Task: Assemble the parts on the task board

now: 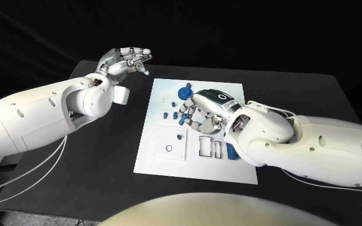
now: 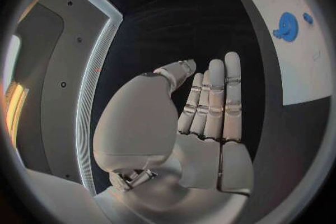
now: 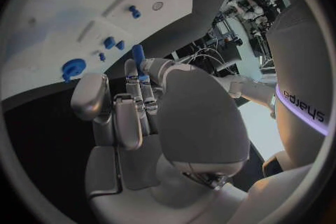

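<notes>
Off the board's left edge, the left hand (image 1: 126,60) is held raised above the bare black table (image 1: 105,147), its fingers (image 2: 213,103) loosely curled and close together with nothing between them; judged from this pose, it is parked clear of the work so that the other arm has room. Beside it, the white board (image 1: 162,158) is laid flat in the middle of the table, its long side running away from the robot. Near its far end a round blue piece like a small wheel (image 1: 184,92) is seen, and closer in several small blue pegs (image 1: 170,115) are scattered just beside the right hand. Toward the near end, a square recess with a small hole (image 1: 170,148) and narrow rectangular slots (image 1: 205,147) are cut into the plate, and a blue block (image 1: 232,154) stands at the slots' right side, partly hidden by the forearm. Over the board's middle the right hand (image 1: 202,113) is held palm-down, and in the right wrist view a slim blue peg (image 3: 139,60) is pinched upright between the thumb and fingertips (image 3: 133,75) while the remaining fingers stay loosely curled. It is judged that the peg is carried above the board so that it can be lined up with a matching hole; which hole is meant cannot be told.
</notes>
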